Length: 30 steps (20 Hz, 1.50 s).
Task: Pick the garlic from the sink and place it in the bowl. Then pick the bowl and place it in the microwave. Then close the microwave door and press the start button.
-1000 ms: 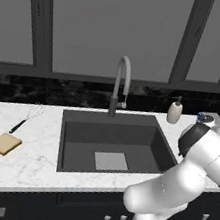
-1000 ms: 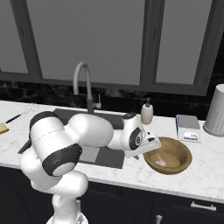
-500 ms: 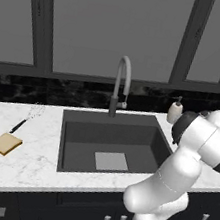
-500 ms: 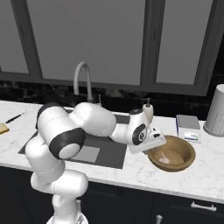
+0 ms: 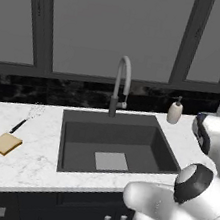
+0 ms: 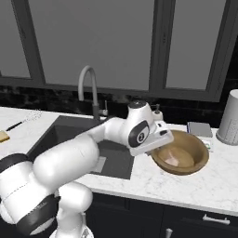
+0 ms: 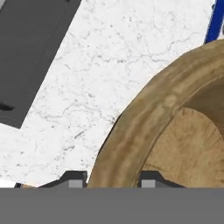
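Bowl [image 6: 182,157]: tan wooden, lifted just above the marble counter [image 6: 186,186] at 3 o'clock of the sink [image 6: 69,139]; a pale pinkish lump lies inside, likely the garlic [image 6: 173,158], too blurred to be sure.
Gripper [image 7: 112,179]: clamped on the bowl's near rim, one fingertip [image 7: 72,179] outside the wall, the other inside.
Sink: dark basin with a light square plate [image 5: 111,161] at its bottom; curved faucet [image 5: 121,83] at its 12 o'clock edge.
Around the bowl: soap dispenser [image 5: 175,112] at its 11 o'clock, a blue-edged box [image 6: 200,130] just behind at 1 o'clock, a grey canister [image 6: 230,118] further at 2 o'clock.
Far side: bread slice [image 5: 5,143] and whisk [image 5: 27,117] at 9 o'clock of the sink.
In the way: the arm's own wrist hides the bowl's left rim in the right base view.
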Tool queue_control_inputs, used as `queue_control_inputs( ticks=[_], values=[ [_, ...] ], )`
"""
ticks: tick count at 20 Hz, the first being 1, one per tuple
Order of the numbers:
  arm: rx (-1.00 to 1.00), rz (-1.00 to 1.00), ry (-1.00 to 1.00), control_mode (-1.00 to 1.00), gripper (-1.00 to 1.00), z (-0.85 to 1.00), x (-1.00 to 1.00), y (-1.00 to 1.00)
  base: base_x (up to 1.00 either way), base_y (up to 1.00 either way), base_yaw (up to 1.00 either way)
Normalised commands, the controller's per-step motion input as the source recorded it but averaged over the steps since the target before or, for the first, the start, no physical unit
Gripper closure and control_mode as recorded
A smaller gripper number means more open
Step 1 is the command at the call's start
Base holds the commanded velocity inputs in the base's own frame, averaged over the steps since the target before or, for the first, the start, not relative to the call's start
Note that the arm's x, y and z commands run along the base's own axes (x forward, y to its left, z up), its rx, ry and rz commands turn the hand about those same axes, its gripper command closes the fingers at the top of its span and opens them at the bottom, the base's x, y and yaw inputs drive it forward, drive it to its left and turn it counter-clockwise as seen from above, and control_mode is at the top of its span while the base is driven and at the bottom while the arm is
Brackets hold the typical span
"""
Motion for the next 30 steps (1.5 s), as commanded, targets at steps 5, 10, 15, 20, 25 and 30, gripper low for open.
queue_control_inputs(
  ticks=[5, 10, 15, 20, 25, 30],
  values=[
    [-0.09, 0.34, -0.02, -1.00, 1.00, 1.00, -0.72, 0.90, 0.00, 0.00, 0.00],
    [-0.09, 0.30, -0.01, -1.00, 1.00, 1.00, -0.59, 0.78, 0.00, 0.00, 0.00],
    [-0.08, 0.20, -0.01, -1.00, 1.00, 0.97, -0.50, 0.79, 0.00, 0.00, 0.00],
    [-0.15, 0.17, 0.00, -1.00, 1.00, 0.73, -0.62, 0.93, 0.00, 0.00, 0.00],
    [-0.02, -0.01, 0.06, -1.00, 1.00, 0.09, -0.10, 0.00, 0.00, 0.00, 0.00],
    [-0.05, 0.06, 0.01, -1.00, 1.00, 0.29, -0.02, 0.17, 0.00, 0.00, 0.00]
  ],
)
